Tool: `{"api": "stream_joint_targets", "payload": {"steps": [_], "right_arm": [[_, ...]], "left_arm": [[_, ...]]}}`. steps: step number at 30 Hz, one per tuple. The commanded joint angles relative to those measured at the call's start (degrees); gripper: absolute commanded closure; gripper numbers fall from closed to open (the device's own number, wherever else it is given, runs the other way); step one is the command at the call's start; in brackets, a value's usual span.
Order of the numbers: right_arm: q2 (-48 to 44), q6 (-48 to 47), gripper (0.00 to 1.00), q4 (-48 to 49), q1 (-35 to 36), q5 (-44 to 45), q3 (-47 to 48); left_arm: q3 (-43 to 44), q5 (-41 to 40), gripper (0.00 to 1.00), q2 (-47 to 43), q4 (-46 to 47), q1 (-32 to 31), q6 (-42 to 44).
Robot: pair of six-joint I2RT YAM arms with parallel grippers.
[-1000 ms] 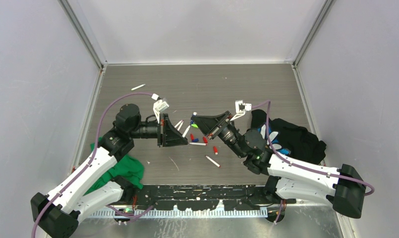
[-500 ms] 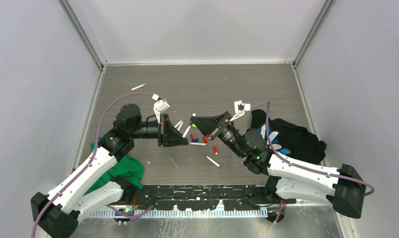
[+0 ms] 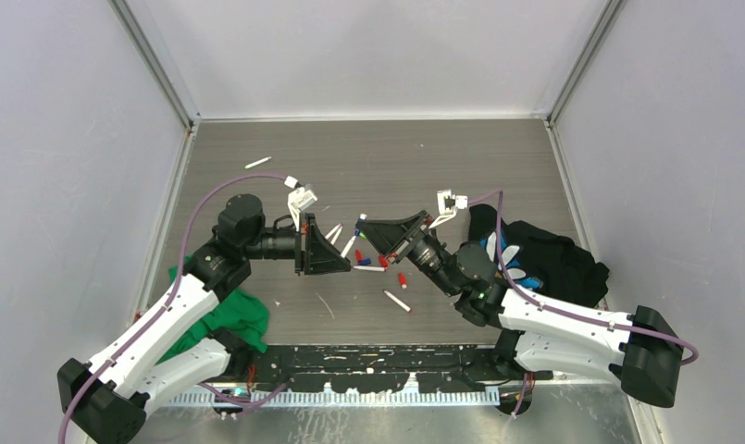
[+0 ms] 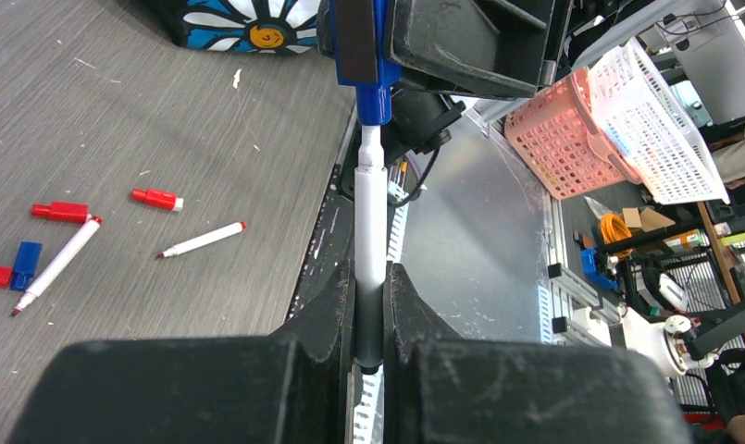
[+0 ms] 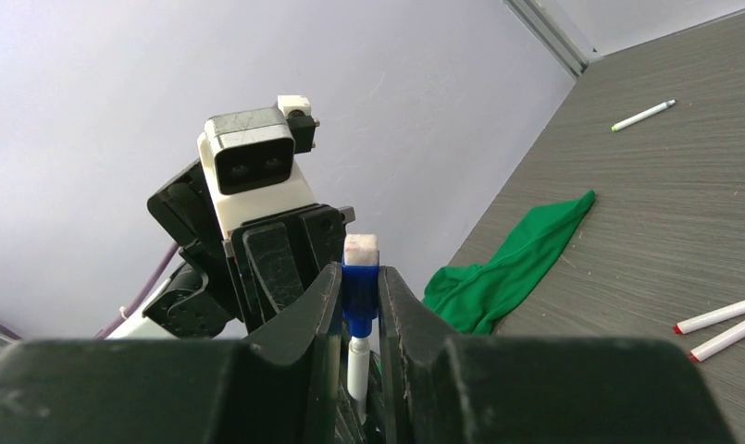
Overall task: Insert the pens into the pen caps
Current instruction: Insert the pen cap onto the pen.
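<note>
Over grained tabletop [image 3: 368, 166], left end effector [image 4: 370, 287] clamps slim white pen [image 4: 370, 217]; right end effector [image 5: 358, 282], blue cap [image 4: 372, 92].

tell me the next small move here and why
Probably ease the left claw forward along the line of its white pen, to seat it deeper in the blue cap that the right claw grips. Pen and cap line up and the tip is already in the cap's mouth, but the pen's narrow neck is exposed.
</note>
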Motion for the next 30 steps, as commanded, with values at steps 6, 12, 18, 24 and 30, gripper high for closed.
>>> {"api": "stream_joint_targets", "payload": {"steps": [6,12,18,24,30], "right_arm": [[0.9,1.6,0.99,4.1,0.3,-3.5,0.2],[2.9,2.0,0.99,6.3,0.4,-4.6,-0.1],[1.2,1.5,0.99,5.4,0.5,-3.8,-1.1],[1.6,1.1,0.99,2.2,0.5,-7.0,1.1],[3.0,-1.4,0.99,0.3,1.9,-12.9,3.4]], "left_arm": [[2.0,-2.7,1.0,0.4,2.9,0.2,-0.2],[1.6,-4.0,1.0,1.2,8.7,0.1,-4.4],[1.1,-6.4,1.0,1.0,10.0,0.2,-5.4],[3.2,-5.6,1.0,3.3,9.6,0.1,-4.8],[7.2,-3.6,1.0,6.7,9.7,0.2,-3.2]]}}
